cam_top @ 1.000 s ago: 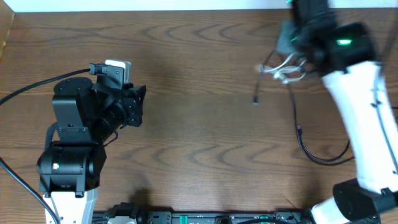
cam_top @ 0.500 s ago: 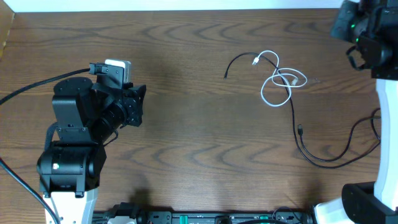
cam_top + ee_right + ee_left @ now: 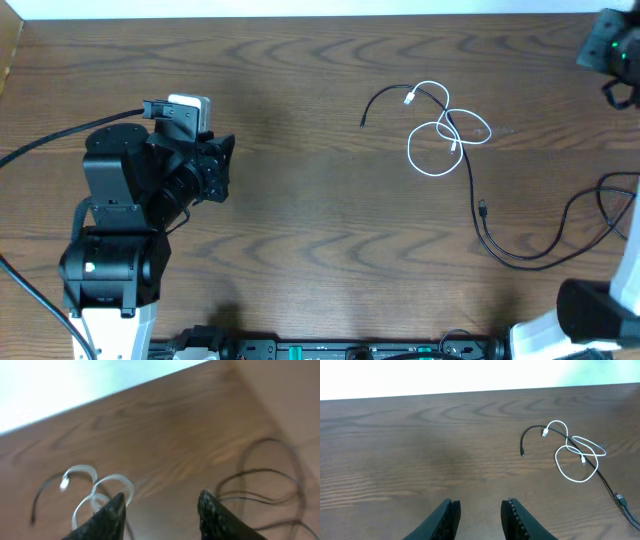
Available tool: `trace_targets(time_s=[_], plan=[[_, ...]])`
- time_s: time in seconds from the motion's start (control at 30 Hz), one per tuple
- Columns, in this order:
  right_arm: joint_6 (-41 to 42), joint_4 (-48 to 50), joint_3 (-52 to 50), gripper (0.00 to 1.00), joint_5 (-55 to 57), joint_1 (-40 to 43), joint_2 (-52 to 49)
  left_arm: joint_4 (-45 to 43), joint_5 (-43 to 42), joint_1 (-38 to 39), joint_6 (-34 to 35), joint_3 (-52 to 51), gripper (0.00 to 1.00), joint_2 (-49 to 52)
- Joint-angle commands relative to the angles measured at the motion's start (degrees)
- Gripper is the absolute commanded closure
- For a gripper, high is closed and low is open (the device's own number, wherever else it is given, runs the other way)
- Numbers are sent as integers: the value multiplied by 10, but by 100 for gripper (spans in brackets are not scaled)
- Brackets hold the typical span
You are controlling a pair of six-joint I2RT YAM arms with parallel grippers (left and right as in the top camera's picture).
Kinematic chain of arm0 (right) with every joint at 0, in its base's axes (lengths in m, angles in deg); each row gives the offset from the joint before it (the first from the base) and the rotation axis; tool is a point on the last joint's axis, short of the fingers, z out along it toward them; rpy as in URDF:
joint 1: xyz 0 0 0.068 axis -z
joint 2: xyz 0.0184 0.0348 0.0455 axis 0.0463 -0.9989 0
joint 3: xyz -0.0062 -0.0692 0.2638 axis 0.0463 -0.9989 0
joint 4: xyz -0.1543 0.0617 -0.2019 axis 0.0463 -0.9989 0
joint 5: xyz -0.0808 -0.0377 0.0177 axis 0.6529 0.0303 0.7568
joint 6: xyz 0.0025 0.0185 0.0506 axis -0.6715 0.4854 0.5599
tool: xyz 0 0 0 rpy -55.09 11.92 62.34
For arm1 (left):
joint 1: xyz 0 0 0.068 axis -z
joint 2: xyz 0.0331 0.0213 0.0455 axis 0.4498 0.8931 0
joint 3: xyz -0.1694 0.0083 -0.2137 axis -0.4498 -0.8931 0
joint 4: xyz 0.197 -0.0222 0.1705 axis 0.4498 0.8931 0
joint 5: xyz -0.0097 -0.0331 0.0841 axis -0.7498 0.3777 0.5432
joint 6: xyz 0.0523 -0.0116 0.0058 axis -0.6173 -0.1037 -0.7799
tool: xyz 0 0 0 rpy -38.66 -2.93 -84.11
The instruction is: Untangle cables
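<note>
White over black: seeing the white cable (image 3: 432, 174) looped across the black cable (image 3: 472, 185), touching, toward the far right corner of the desk (image 3: 300, 200). Black one trailing off to the right edge. Got the left tool (image 3: 480, 515) spread, empty, by the left edge; right tool (image 3: 160, 515) also spread, gripping nothing, apart from both.

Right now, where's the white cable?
In the overhead view, the white cable lies in loose loops on the right half of the table, toward the far edge. A black cable crosses through its loops.
</note>
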State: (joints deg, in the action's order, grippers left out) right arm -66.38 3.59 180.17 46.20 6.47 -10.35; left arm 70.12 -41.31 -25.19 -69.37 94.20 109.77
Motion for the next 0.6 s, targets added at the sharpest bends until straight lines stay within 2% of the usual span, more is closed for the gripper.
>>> trace_targets(time_s=[0.0, 0.33, 0.57], plan=[[-60, -10, -3, 53, -121, -13, -48, -2, -7, -2, 5, -5, 67, -5], [10, -30, -26, 46, -88, -59, -143, -3, 5, -2, 2, -5, 67, -4], [46, 46, -152, 46, -58, -114, -157, -4, 24, -2, 0, -5, 67, -4]])
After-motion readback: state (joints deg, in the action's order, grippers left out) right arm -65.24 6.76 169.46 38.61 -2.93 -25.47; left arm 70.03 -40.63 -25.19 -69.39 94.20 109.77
